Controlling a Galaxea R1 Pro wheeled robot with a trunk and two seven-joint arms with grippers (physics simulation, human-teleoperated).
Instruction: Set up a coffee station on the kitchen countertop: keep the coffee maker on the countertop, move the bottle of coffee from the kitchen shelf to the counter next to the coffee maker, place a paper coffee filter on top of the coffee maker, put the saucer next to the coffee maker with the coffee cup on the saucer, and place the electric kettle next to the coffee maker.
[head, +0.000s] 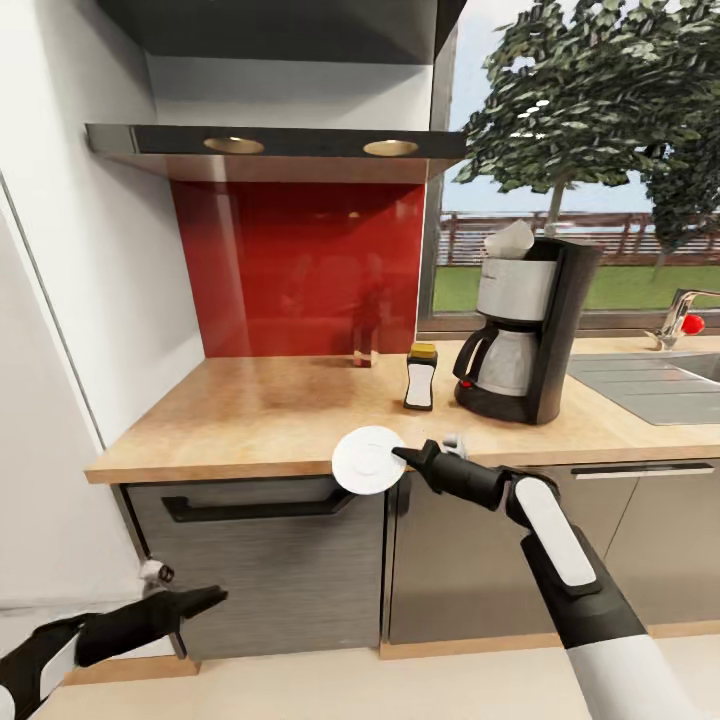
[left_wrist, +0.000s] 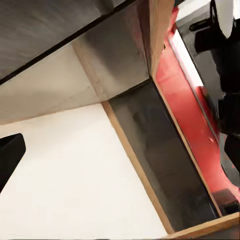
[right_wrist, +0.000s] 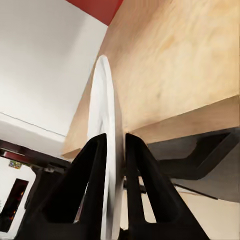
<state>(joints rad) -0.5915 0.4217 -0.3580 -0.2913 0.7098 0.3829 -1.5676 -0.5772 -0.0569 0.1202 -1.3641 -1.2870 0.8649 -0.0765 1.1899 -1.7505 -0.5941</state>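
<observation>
In right claw: one saucer.

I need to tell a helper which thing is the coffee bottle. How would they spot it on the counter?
Start at the long wooden countertop under the red backsplash and find the black-and-silver coffee maker by the window. Just beside it, on the backsplash side, stands the small white bottle with a yellow-brown cap, upright, much shorter than the machine.
</observation>
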